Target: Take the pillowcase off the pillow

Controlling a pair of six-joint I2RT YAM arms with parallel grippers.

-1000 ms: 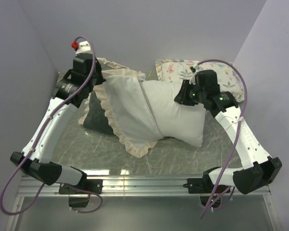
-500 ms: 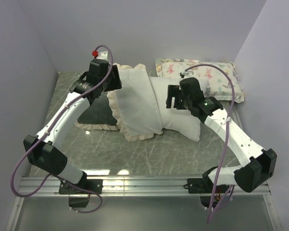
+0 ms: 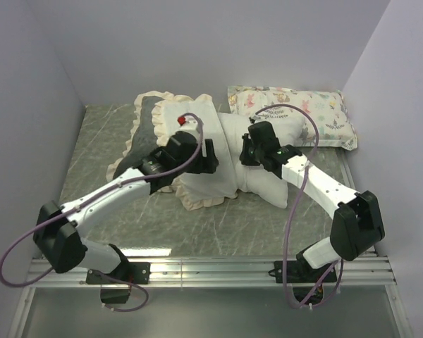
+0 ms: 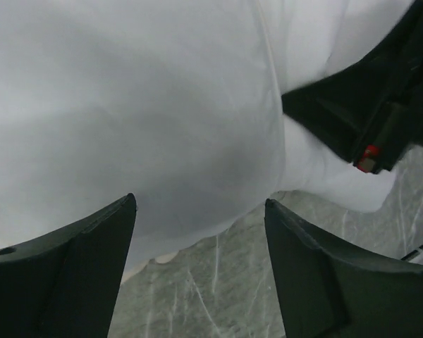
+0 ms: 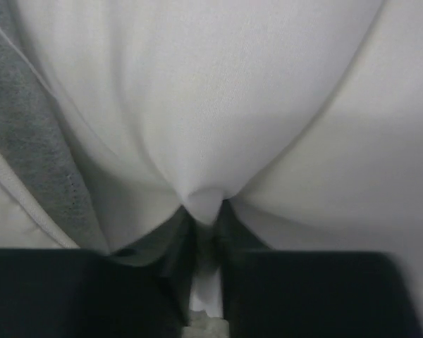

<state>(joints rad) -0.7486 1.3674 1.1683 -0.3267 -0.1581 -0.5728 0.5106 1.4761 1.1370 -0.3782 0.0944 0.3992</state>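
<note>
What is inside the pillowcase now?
One end of the pillow goes into the pillowcase; the other end sticks out. How far it reaches inside is covered.

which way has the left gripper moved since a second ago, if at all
Yes. The left gripper swung from the table's far left corner toward the middle, over the pillowcase.

No text, label, brand or number can be read in any view. The pastel-print cushion (image 3: 317, 109) at the back of the desk (image 3: 261, 218) shows only small pictures.
</note>
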